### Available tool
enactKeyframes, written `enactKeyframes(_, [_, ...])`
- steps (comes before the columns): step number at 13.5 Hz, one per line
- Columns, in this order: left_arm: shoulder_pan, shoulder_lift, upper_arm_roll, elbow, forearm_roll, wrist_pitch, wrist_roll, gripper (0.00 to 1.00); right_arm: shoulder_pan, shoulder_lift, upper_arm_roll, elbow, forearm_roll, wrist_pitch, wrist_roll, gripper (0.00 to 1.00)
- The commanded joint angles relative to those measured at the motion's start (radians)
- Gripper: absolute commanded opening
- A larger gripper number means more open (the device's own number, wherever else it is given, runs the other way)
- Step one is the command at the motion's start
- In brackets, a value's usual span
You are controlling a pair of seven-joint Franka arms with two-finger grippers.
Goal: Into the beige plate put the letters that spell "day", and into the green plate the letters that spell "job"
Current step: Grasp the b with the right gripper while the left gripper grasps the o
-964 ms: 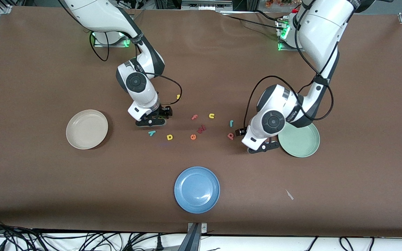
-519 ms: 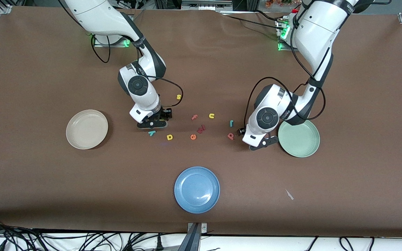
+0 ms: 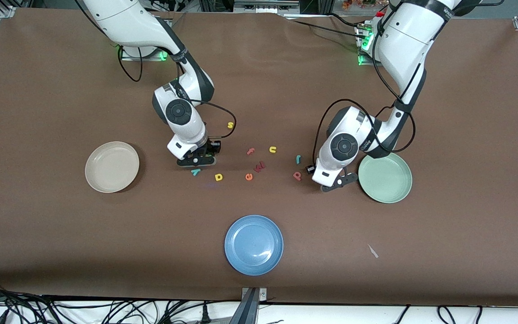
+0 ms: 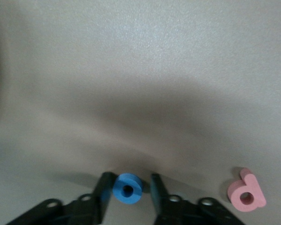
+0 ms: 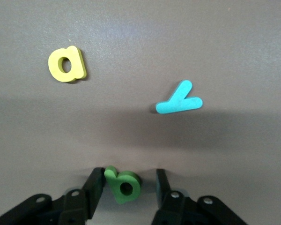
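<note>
Blue o (image 4: 127,188): small foam ring, matte; stands between the left gripper's (image 4: 127,194) fingers, one finger touching it, the other just beside it.
Left gripper: low at the table beside the green plate (image 3: 387,180); fingers partly spread around the ring, grip not confirmed.
Pink b (image 4: 246,196): thick foam, flat on the table near the left gripper; teal j (image 3: 298,158) lies just farther from the front camera.
Green d (image 5: 122,183): foam, between the right gripper's (image 5: 126,187) fingers, one finger touching it.
Right gripper: low at the table, fingers partly spread around the letter.
Teal y (image 5: 179,99), yellow a (image 5: 67,64): flat on the table, apart.
Beige plate (image 3: 112,167): round, shallow, toward the right arm's end.
Table (image 3: 61,247): brown matte cover.
</note>
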Motion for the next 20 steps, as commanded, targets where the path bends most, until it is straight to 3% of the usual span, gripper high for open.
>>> enactKeyframes(1, [0.005,-0.038,0.003,-0.043,0.024,-0.002,-0.028,0.01,0.007,0.016,0.001,0.013,-0.014,-0.008,0.016,0.46])
enactKeyframes(4, [0.009,-0.065,0.004,-0.035,0.023,-0.017,-0.026,0.0,0.007,0.016,0.001,0.013,-0.012,-0.017,0.016,0.38])
enactKeyframes(6, [0.046,-0.116,0.006,-0.021,0.029,-0.101,0.0,0.0,0.007,0.019,0.002,0.014,-0.004,-0.017,0.019,0.32])
enactKeyframes(10, [0.166,-0.138,0.007,0.086,0.034,-0.348,0.257,0.01,0.011,0.031,0.002,0.028,-0.004,-0.017,0.021,0.24])
enactKeyframes(12, [0.201,-0.139,0.023,0.077,0.058,-0.367,0.348,0.01,0.011,0.031,0.001,0.051,-0.004,-0.036,0.015,0.12])
enactKeyframes(15, [0.269,-0.09,0.021,0.069,0.084,-0.354,0.431,0.01,0.005,0.032,-0.001,0.223,-0.003,-0.325,0.021,0.09])
enactKeyframes(17, [0.269,-0.06,0.021,0.071,0.089,-0.333,0.431,0.05,0.004,-0.001,-0.013,0.242,-0.004,-0.384,0.03,0.05])
enactKeyframes(18, [0.266,-0.043,0.021,0.075,0.089,-0.324,0.432,0.15,0.004,-0.029,-0.046,0.231,-0.006,-0.392,0.016,0.05])
enactKeyframes(19, [0.264,-0.029,0.02,0.083,0.089,-0.322,0.438,0.34,0.004,-0.056,-0.068,0.222,-0.011,-0.413,-0.008,0.05])
enactKeyframes(20, [0.255,-0.03,0.02,0.083,0.089,-0.322,0.443,0.85,0.004,-0.084,-0.094,0.199,-0.009,-0.415,-0.04,0.05])
